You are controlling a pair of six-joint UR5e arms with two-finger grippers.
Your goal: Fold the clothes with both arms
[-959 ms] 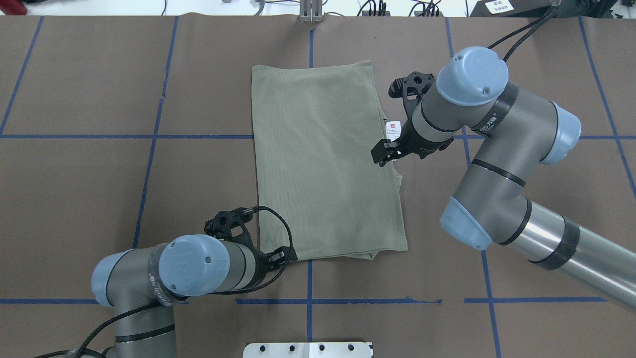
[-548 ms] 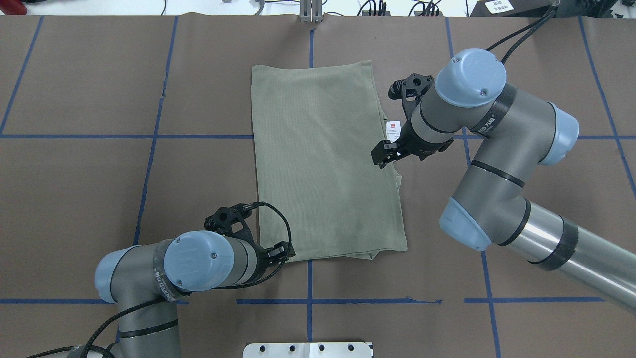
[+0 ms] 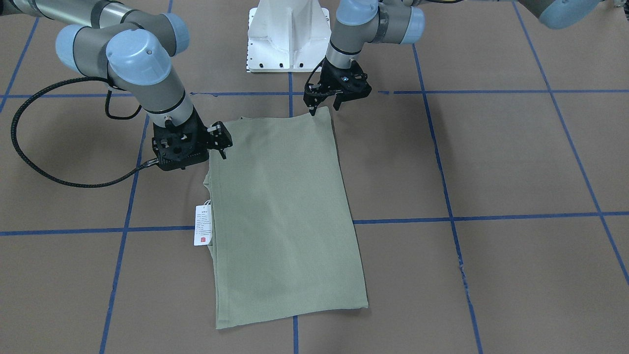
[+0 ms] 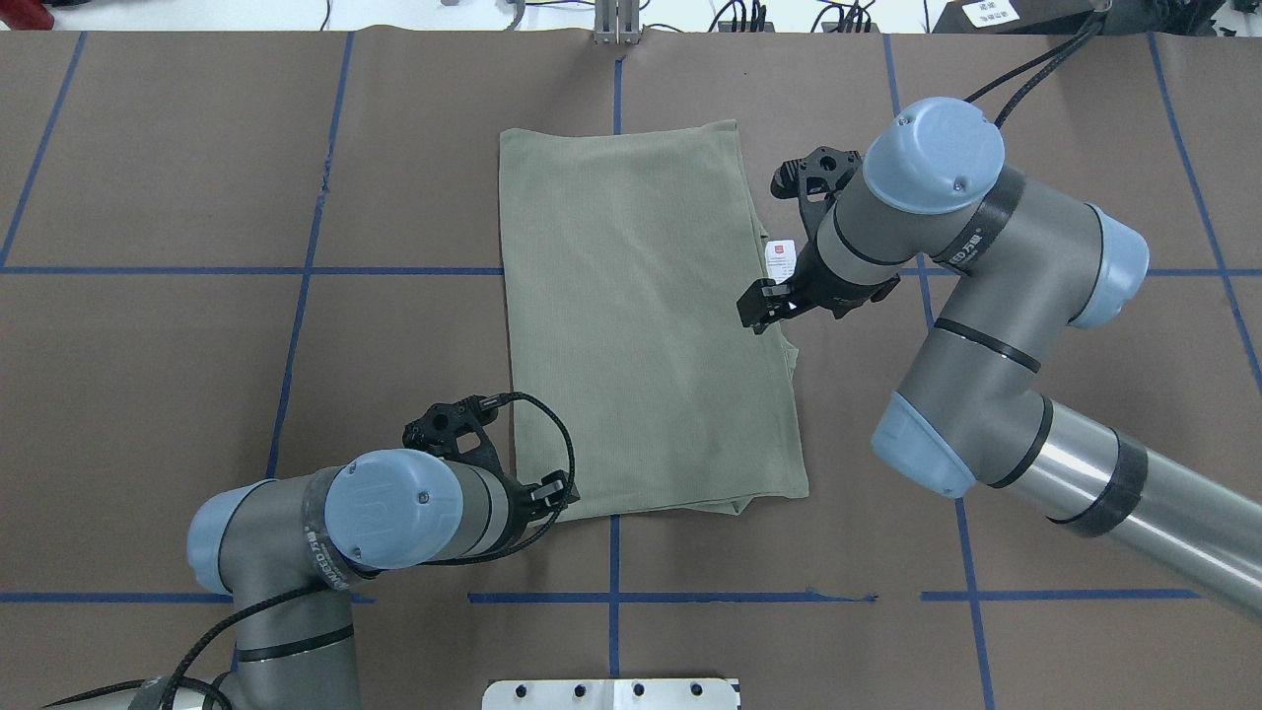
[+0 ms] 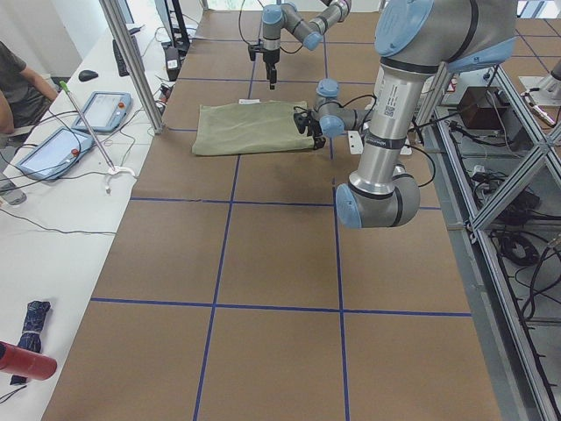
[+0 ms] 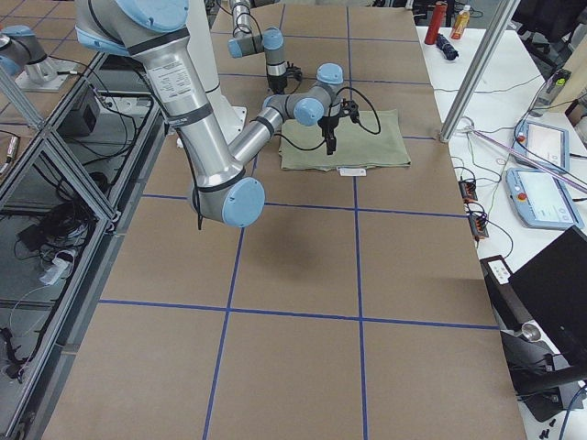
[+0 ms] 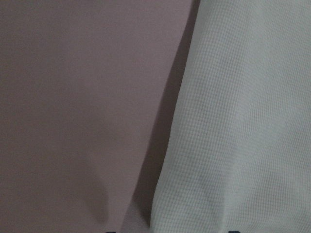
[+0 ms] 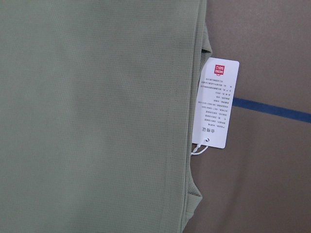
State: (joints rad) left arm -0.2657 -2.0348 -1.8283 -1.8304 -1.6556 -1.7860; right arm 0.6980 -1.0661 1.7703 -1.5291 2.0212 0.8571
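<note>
Left gripper (image 4: 554, 493) spread wide at the shirt's robot-side left corner. The folded sage-green shirt (image 4: 641, 316) lies flat on the table (image 4: 177, 375), white hang tag (image 4: 781, 254) at its right edge. Right gripper (image 4: 764, 308) sits beside the tag; it's open and empty.

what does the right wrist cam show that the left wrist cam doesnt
Only the right wrist view: a white hang tag with a red mark, beside the edge of the shirt, and a blue tape line. Only the left wrist view: a shadow along the shirt's edge. Both: the green knit shirt lying on the brown table cover.
</note>
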